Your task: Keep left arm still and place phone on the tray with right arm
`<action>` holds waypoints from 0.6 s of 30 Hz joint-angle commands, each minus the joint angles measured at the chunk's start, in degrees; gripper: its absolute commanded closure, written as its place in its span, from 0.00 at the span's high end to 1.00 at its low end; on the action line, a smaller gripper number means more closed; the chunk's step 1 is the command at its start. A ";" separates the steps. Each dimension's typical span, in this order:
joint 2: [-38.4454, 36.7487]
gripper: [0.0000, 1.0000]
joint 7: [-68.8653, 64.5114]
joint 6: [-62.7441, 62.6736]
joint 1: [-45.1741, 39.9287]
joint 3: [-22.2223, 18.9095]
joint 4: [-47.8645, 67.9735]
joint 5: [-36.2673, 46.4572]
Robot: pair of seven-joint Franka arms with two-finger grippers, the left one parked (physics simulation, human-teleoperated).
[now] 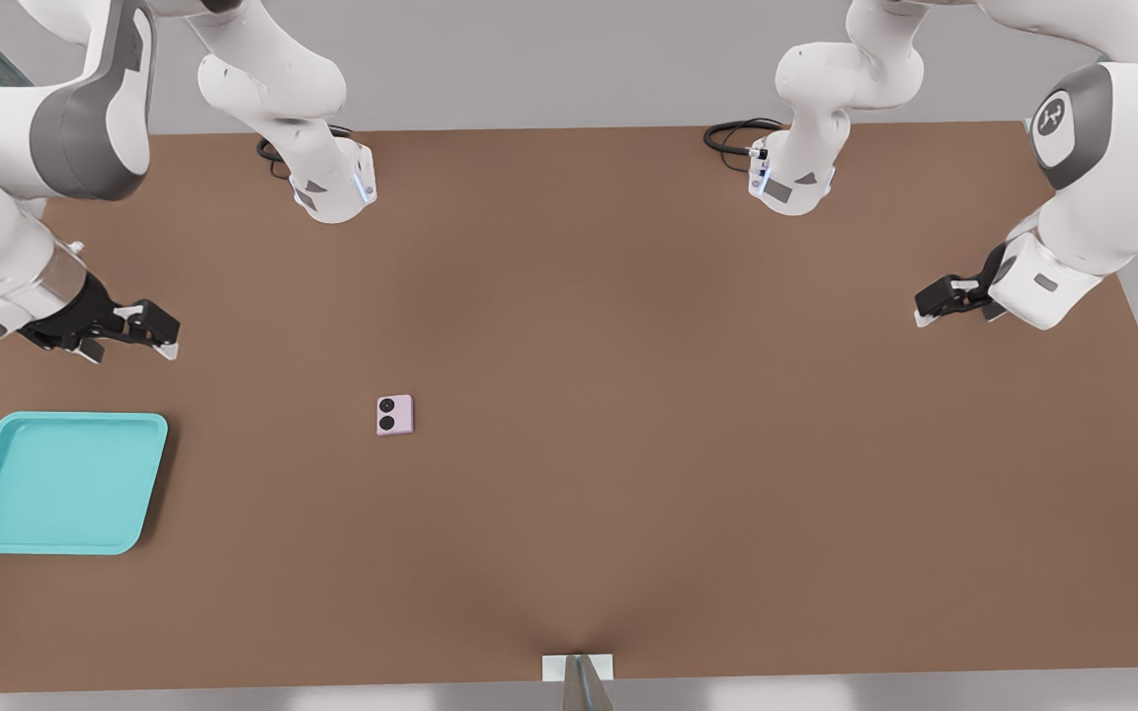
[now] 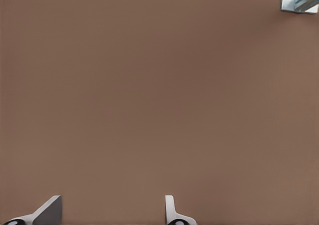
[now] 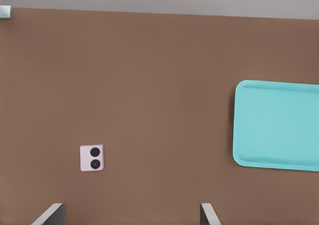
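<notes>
The pale pink phone [image 1: 394, 415] lies flat on the brown table, its two black lenses facing up, with nothing touching it. The turquoise tray [image 1: 60, 484] sits empty near the front view's left edge. My gripper [image 1: 162, 334] hovers above the table just behind the tray's far right corner, to the left of the phone and apart from both. Its fingers are spread wide with nothing between them. In the right wrist view the gripper [image 3: 129, 217] shows only two fingertips at the edge, with the phone [image 3: 91, 158] just beyond one fingertip and the tray [image 3: 279, 130] off to the side.
Two white arm bases [image 1: 332, 188] [image 1: 791, 178] with black cables stand along the table's far edge. A small white bracket [image 1: 577, 667] sits at the near edge, also seen as a bracket [image 3: 5, 11] in the right wrist view.
</notes>
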 commanded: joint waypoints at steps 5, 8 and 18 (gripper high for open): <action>4.11 1.00 3.53 4.62 0.75 4.35 -2.34 -0.85; 10.44 1.00 8.63 11.39 4.18 4.70 -2.34 -0.94; 16.42 1.00 36.84 23.26 14.02 7.60 -11.83 1.17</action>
